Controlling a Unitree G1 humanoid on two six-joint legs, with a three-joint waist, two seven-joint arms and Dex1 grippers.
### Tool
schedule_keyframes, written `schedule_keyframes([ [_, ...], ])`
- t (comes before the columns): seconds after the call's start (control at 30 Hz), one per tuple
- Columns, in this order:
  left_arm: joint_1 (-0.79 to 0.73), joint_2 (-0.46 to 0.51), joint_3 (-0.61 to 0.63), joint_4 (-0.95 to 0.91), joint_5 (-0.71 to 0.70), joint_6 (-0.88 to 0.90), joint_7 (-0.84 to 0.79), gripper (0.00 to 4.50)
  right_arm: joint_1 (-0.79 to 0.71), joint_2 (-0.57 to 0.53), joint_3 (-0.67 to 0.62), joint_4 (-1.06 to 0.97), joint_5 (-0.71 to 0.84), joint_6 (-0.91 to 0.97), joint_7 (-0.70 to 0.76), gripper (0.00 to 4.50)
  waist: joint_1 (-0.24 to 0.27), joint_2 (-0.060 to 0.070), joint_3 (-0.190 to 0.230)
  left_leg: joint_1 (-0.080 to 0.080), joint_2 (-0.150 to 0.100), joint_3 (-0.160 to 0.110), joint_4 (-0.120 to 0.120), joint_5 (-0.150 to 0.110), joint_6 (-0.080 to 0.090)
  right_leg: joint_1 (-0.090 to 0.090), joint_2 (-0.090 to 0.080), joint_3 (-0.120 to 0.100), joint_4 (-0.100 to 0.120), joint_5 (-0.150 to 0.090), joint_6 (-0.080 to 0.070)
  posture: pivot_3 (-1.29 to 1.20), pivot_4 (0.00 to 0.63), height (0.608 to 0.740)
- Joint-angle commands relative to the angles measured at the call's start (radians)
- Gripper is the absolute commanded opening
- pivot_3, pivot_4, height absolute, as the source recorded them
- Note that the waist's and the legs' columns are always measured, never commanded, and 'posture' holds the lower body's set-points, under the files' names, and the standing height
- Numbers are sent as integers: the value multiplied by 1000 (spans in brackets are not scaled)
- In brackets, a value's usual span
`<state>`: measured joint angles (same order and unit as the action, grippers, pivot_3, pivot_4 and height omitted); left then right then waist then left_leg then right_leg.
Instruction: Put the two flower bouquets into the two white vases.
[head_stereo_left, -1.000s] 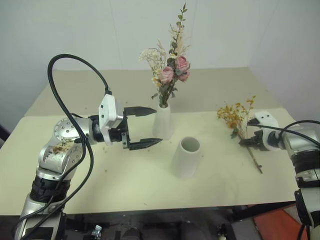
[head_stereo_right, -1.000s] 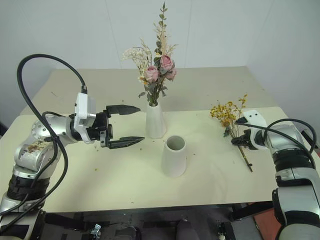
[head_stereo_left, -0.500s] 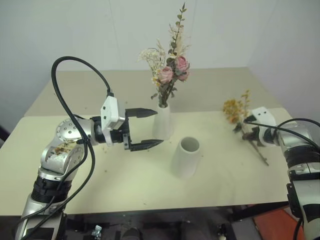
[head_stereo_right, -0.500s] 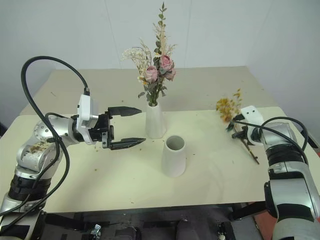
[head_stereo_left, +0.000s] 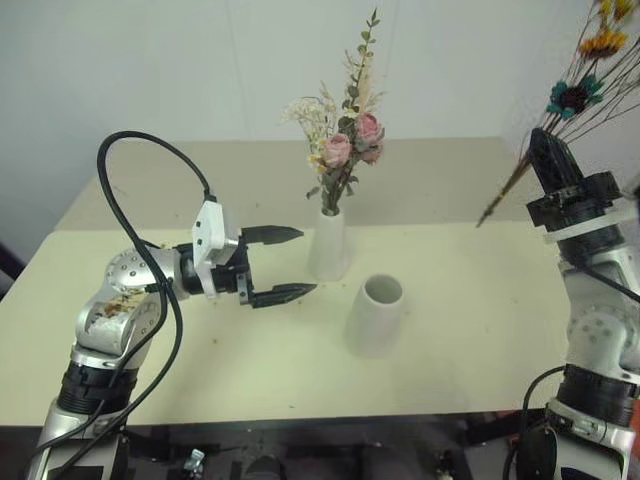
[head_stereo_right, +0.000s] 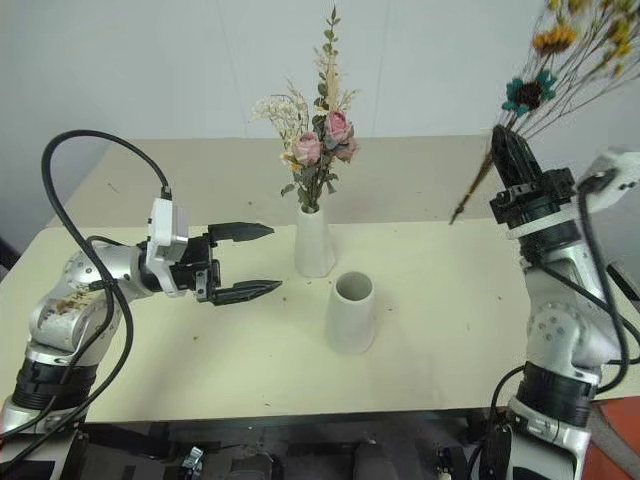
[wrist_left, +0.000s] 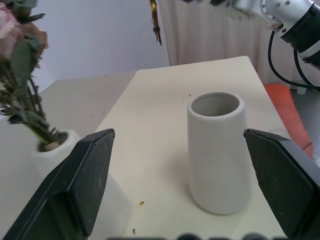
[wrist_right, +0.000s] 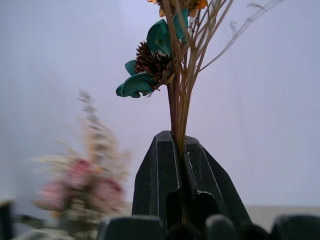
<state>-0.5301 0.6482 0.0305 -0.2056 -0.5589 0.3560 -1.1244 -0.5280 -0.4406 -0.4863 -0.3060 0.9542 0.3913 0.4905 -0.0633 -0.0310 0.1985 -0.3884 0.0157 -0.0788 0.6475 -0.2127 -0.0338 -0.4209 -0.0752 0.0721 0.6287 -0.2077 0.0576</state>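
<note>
The bouquet of pink roses stands upright in the tall slim white vase at the table's middle. In front of it the shorter wide-mouthed vase is empty. My left gripper hangs open just left of both vases, pointing at them; its wrist view shows the short vase between its fingers. At the right, my right gripper is raised above the table, pointing up, shut on the thin brown stems of the yellow-orange bouquet. The stem ends stick out below it.
The cream table holds the two vases and a few fallen crumbs of blossom. A white wall stands behind it. My left arm's black cable loops above the table's left side.
My right gripper closed on the yellow-orange bouquet, lifted it off the table's right side and swung it upright, blossoms high. The left arm has stayed in place.
</note>
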Motion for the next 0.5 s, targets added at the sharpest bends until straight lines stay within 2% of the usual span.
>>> schedule_keyframes([
  [0.03,3,-9,18,0,-38,12,-7,4500,24,25,33,-135,139,29,16,29,-2,0,0,0,0,0,0,0,0,0,1,0,0,-1,1,0,150,740],
  [0.2,19,3,5,-11,-39,26,-28,4500,70,89,134,-218,191,21,45,29,-6,0,0,-1,1,0,-1,0,0,-2,2,0,1,-1,0,0,150,740],
  [0.5,48,10,27,-43,-61,46,-22,4500,108,62,236,-132,118,10,199,29,3,0,0,-1,1,0,0,0,0,-1,1,0,0,-1,0,0,150,740],
])
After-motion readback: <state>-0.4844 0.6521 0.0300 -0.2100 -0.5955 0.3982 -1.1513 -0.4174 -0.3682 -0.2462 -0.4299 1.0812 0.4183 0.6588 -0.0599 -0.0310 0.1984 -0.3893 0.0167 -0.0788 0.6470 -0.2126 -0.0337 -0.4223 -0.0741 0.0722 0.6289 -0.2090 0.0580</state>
